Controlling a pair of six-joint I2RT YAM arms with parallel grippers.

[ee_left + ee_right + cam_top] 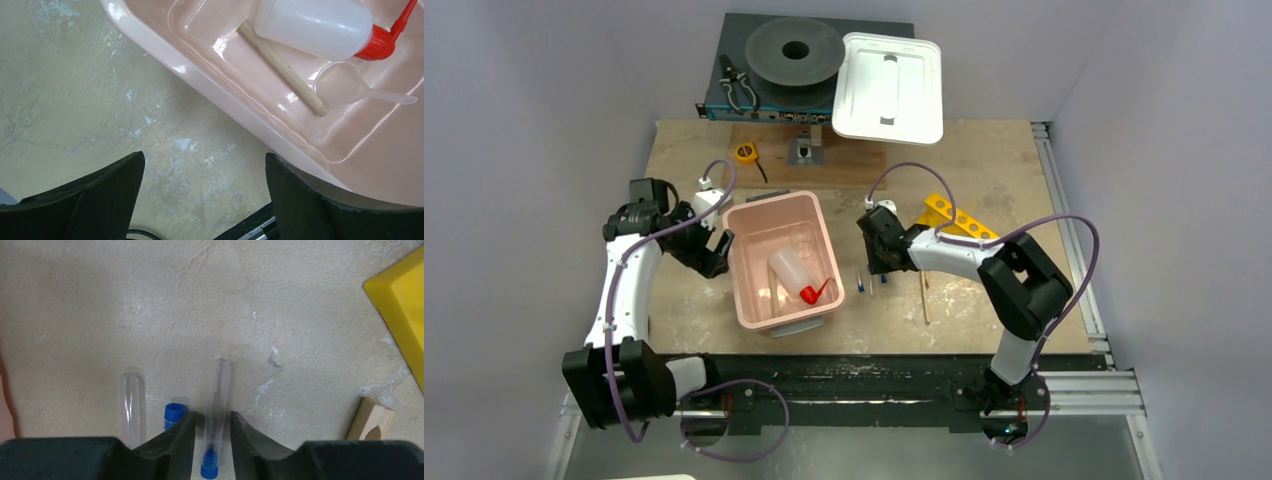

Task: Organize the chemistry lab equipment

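A pink bin point(749, 228) holds the white squeeze bottle with red spout point(792, 272). In the left wrist view the bottle point(315, 25), a wooden stick point(282, 67) and a small clear round piece with a thin handle point(340, 85) lie in it. My left gripper point(714, 255) is open and empty beside the bin's left rim point(210, 90). My right gripper point(874, 268) is low on the table, jaws closing around a clear blue-capped tube point(217, 405). Another clear tube point(131, 407) and a blue cap point(173, 415) lie just left. A wooden stick point(925, 298) and the yellow rack point(959, 222) lie right.
At the back stand a white lid point(889, 88), a black disc point(794, 52) and black pliers point(739, 88). A yellow tape measure point(745, 152) and a small grey block point(806, 150) sit on a wooden board. The rack's corner point(400, 310) is near my right gripper.
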